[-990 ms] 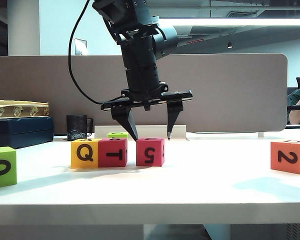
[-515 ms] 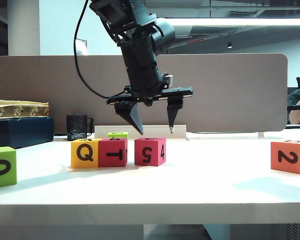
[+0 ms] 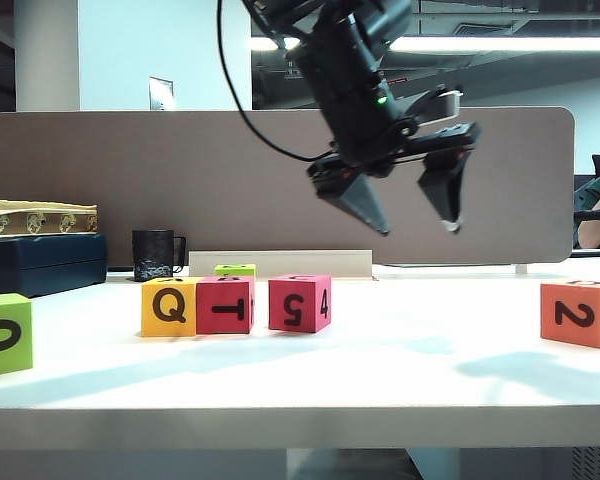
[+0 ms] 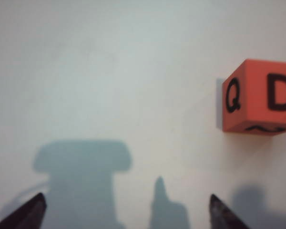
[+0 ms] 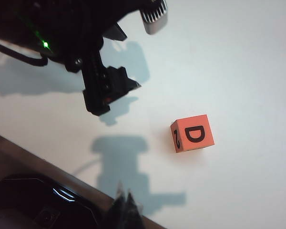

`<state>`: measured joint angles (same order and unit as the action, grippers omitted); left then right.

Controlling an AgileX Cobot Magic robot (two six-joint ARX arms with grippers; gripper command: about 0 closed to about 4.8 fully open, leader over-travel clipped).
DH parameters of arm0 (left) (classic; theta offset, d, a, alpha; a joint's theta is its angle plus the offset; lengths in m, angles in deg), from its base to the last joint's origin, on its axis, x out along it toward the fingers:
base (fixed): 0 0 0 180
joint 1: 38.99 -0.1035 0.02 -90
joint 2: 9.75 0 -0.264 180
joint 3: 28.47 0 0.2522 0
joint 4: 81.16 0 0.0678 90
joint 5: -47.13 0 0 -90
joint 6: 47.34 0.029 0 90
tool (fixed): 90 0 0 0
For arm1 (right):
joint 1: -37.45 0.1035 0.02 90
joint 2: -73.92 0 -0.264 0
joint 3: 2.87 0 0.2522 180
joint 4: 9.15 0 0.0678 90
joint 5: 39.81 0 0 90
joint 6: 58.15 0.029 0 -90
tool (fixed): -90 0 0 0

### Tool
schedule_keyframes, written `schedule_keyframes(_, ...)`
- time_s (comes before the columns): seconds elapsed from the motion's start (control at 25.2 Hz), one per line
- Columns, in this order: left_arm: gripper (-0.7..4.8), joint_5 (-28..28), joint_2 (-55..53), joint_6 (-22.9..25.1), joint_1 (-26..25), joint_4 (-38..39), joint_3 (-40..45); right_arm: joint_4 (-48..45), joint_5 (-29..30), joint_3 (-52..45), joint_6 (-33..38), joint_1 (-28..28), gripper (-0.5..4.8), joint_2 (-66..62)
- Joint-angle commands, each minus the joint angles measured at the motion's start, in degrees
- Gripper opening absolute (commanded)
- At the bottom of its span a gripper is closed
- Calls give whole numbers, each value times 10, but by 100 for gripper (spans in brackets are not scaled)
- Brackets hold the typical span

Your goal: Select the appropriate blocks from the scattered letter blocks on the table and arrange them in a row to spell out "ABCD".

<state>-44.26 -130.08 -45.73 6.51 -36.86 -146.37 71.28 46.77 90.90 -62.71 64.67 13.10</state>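
On the table [image 3: 380, 385], towards the left in the exterior view, three cubes sit in a row. The yellow Q block [image 3: 168, 306] touches the magenta T block [image 3: 225, 304], with its T lying on its side. The magenta 5/4 block [image 3: 300, 303] is just beside them with a thin gap. The orange block [image 3: 580, 312] is well apart at far right, showing a 2, its right side cut off by the frame. The lime-green 0 cube [image 3: 5, 333] is cut off at the left edge. The small lime-green cube [image 3: 236, 270] is behind the row, only its top showing, print unreadable.

The left gripper [image 3: 415, 226] hangs in the air up and right of the 5/4 block, fingers spread wide, nothing between them, and its arm top is cropped. In the left wrist view only the two fingertips show, the left gripper [image 4: 126, 214] again wide apart over bare table. The orange block [image 4: 257, 102] there shows Q and D, soft focus, and is clipped at the edge.

In the right wrist view the orange block [image 5: 193, 133] shows D on top and 2 on its side, and the left gripper [image 5: 109, 90] is a dark mass, with detail lost. Of the right gripper [image 5: 126, 206] only the very tips are visible. They look pressed together and hold nothing, and the rest is out of frame.

The divider panel [image 3: 130, 180] runs along the back, and a dark mug [image 3: 155, 255] stands at back left.
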Motion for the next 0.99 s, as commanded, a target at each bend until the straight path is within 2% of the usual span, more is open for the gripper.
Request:
schedule_keyframes(0.04,479,-7,-6,6,19,-45,-2,-9,-13,3,-1,1,-2,4)
schedule_keyframes(0.16,479,-38,-16,5,33,-64,-2,-11,-29,5,0,1,-1,17)
schedule_keyframes(0.28,479,-68,-31,5,42,-96,-2,-9,-73,29,0,1,-2,27)
schedule_keyframes(0.63,479,-98,-76,16,63,-165,-2,-2,-74,45,12,1,-2,43)
schedule_keyframes(0.87,479,-120,-94,16,67,-208,-2,40,-72,45,20,1,-2,44)
schedule_keyframes(0.99,479,-119,-94,14,68,-221,-2,63,-95,45,28,1,-2,44)
